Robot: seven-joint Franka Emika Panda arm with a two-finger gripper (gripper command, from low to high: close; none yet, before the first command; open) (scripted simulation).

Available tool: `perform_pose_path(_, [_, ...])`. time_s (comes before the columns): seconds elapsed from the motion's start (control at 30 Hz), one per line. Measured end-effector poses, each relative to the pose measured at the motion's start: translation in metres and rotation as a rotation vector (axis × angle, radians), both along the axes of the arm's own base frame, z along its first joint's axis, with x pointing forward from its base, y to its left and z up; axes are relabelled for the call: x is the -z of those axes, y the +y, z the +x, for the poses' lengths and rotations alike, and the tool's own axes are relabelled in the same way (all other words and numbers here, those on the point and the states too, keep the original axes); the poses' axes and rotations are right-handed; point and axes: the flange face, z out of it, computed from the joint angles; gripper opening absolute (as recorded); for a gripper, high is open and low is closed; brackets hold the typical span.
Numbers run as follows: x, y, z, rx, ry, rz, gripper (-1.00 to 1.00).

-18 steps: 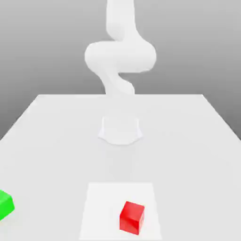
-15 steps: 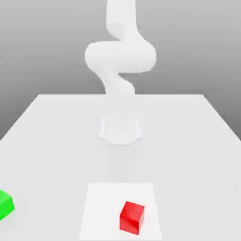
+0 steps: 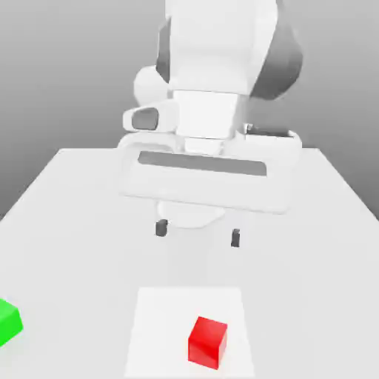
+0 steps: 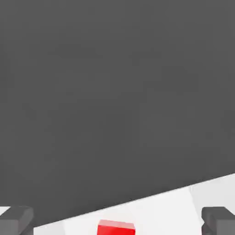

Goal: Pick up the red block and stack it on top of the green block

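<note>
The red block [image 3: 207, 341] sits on a pale square patch near the front edge of the white table [image 3: 296, 244]; in the hand view the red block [image 4: 116, 227] appears between the two dark fingertips [image 4: 16, 220]. The green block [image 3: 9, 321] lies at the exterior view's far left, partly cut off by the frame. My gripper [image 3: 198, 233] hangs open above the table's middle, behind the red block and well above it, with nothing between its fingers.
The arm's white hand and wrist [image 3: 211, 111] fill the upper middle of the exterior view, hiding the round base behind them. The pale square patch [image 3: 159, 333] marks the table's front centre.
The hand has swung forward and down into the exterior view, now covering the base mount. Both blocks stay where they were.
</note>
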Motion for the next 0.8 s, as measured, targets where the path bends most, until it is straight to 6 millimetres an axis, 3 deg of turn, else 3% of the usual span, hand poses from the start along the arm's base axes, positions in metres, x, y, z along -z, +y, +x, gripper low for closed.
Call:
perform_pose_path(0.17, [0.093, 0.008, -0.020, 0.061, 0.143, 0.045, 0.00])
perform_pose_path(0.33, [0.160, 0.010, -0.025, 0.077, 0.175, 0.057, 0.00])
perform_pose_path(0.37, [0.171, 0.010, -0.026, 0.077, 0.176, 0.056, -1.00])
perform_pose_path(0.6, [0.174, 0.010, -0.026, 0.077, 0.175, 0.057, -1.00])
perform_pose_path(0.77, [0.122, 0.009, -0.026, 0.081, 0.175, 0.057, -1.00])
perform_pose_path(0.8, [0.116, -0.007, -0.022, 0.123, 0.175, 0.060, -1.00])
